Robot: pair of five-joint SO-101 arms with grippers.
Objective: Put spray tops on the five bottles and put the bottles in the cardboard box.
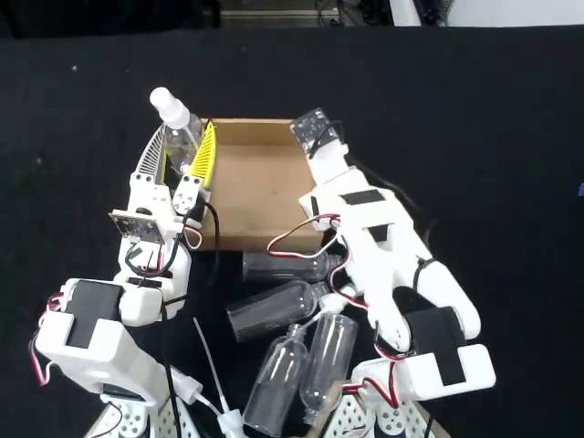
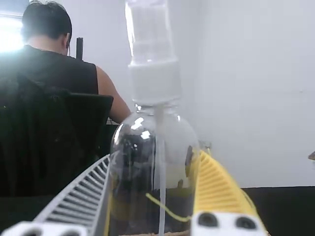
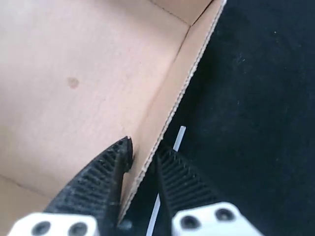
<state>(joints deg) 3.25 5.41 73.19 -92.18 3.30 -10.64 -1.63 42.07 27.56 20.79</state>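
L jaws pinched a bottle point(image 1: 181, 139) w/ its spray top point(image 1: 167, 102) on, at the far-left corner of the cardboard box point(image 1: 265, 187). R jaws were slightly spread, astride the box wall at the far-right corner, one finger inside, one outside. Four other bottles point(image 1: 274, 310) lay topless on the table point(image 1: 474, 119) just in front of the box, btwn the arms. A loose spray top point(image 1: 230, 422) lay near L arm's base.
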